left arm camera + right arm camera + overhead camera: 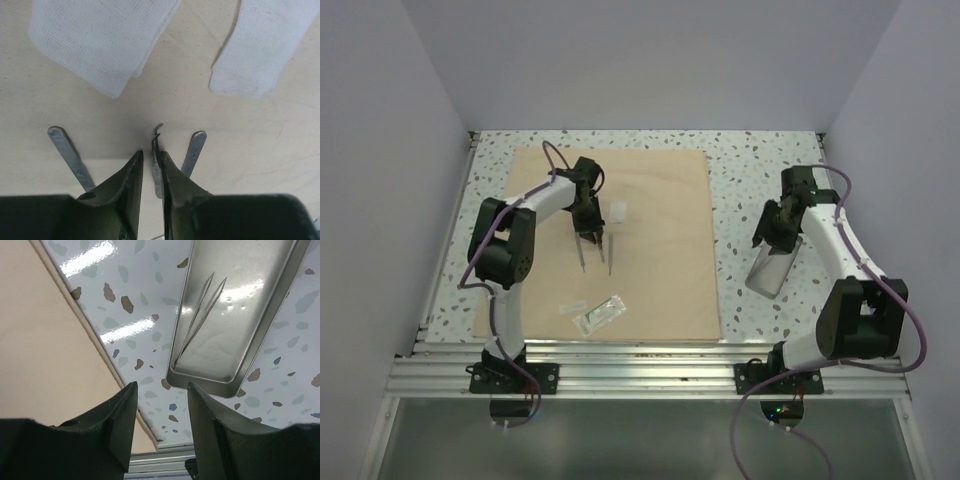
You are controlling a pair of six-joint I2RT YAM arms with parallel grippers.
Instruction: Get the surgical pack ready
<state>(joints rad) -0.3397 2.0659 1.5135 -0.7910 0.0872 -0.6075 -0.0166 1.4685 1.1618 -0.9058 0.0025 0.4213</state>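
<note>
The surgical pack's tan cloth lies spread flat as a big square sheet; it also shows in the left wrist view and the right wrist view. My left gripper is low over the cloth, its jaws almost together on a thin metal instrument that rests against the right finger. Two flat metal instruments lie on the cloth on either side. My right gripper is open and empty above the table, near the metal tray.
Two white gauze pieces lie on the cloth ahead of the left gripper. A clear plastic pouch lies near the cloth's front edge. Tweezers lie in the tray. Walls enclose the speckled table.
</note>
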